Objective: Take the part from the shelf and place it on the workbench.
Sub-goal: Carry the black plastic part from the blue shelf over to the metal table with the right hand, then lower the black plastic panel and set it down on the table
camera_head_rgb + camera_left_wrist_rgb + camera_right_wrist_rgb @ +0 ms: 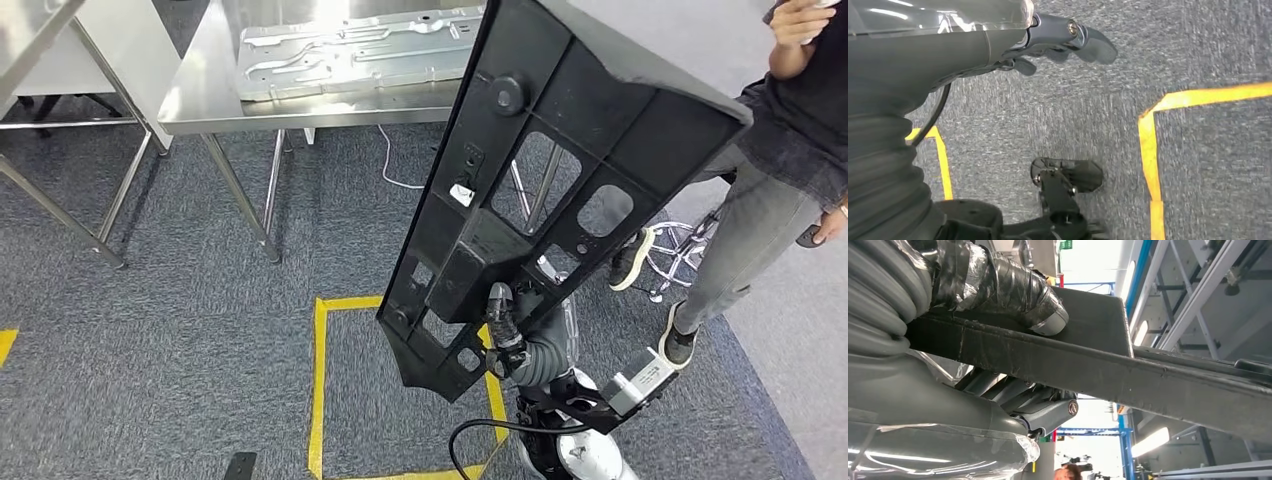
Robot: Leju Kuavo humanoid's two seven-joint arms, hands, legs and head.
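Part [560, 170] riding high and tilted, right hand [503, 325] clamping its lower end; left hand [1058, 42] hanging w/ fingers curled on nothing. Desk [200, 95] ahead: level it before lowering.

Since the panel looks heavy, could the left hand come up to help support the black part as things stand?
Probably yes: the left hand hangs low over the carpet holding nothing, and nothing visible blocks its way up to the black part, gripped by the right hand.
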